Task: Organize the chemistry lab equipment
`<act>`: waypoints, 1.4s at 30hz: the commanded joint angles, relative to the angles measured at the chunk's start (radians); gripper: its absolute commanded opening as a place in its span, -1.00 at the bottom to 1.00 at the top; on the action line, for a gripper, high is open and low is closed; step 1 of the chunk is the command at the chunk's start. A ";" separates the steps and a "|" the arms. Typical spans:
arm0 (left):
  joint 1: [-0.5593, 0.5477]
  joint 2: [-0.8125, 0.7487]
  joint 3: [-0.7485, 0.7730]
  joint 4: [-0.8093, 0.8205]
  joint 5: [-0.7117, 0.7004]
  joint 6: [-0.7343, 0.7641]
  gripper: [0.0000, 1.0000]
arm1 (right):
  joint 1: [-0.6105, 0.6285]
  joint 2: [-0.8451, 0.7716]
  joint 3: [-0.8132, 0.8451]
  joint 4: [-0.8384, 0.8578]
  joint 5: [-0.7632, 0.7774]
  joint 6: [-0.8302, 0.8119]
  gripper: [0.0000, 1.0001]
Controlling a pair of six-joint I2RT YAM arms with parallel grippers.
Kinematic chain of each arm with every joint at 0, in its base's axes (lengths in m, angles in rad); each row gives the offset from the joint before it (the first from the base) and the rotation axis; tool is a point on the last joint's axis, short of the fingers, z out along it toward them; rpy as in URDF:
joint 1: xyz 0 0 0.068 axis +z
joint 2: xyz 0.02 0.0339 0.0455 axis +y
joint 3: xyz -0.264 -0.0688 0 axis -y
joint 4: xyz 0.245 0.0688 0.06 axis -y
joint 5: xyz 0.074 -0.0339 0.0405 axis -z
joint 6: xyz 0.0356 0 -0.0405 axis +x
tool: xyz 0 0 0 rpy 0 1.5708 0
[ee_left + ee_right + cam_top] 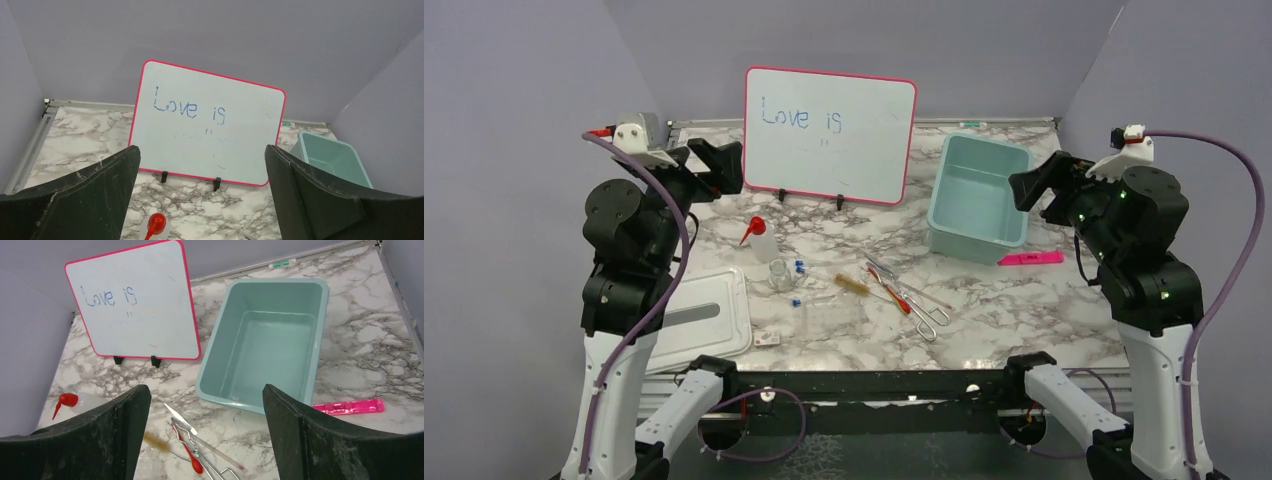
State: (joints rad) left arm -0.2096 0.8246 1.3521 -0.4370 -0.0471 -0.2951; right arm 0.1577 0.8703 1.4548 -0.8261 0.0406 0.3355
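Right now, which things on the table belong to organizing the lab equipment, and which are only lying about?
For the job: squeeze bottle, glass beaker, metal tongs, red-handled tool, brown-handled tool, clear rack, blue-capped tubes, teal bin (probably the container).
Lying about: whiteboard, pink marker.

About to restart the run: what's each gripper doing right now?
Left gripper: open, holding nothing.
Right gripper: open, holding nothing.
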 commanded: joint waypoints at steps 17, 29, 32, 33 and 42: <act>-0.001 -0.093 -0.226 0.262 0.217 -0.085 0.98 | 0.016 0.226 -0.029 0.138 -0.522 -0.072 0.78; -0.001 0.021 -0.091 0.108 -0.160 -0.088 0.98 | 0.550 0.552 0.003 0.285 -0.133 -0.011 0.76; -0.001 0.013 -0.054 0.103 -0.239 -0.068 0.98 | 0.703 0.666 0.056 0.283 -0.008 -0.039 0.78; -0.002 0.014 -0.041 0.102 -0.254 -0.059 0.98 | 0.739 0.701 0.070 0.285 0.016 -0.041 0.79; -0.001 0.007 0.021 0.071 -0.317 -0.010 0.98 | 0.950 1.005 0.190 0.370 0.094 -0.055 0.94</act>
State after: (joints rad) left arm -0.2111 0.8417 1.3563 -0.3401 -0.2985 -0.3424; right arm 1.0538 1.7702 1.5612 -0.5213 0.0380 0.3016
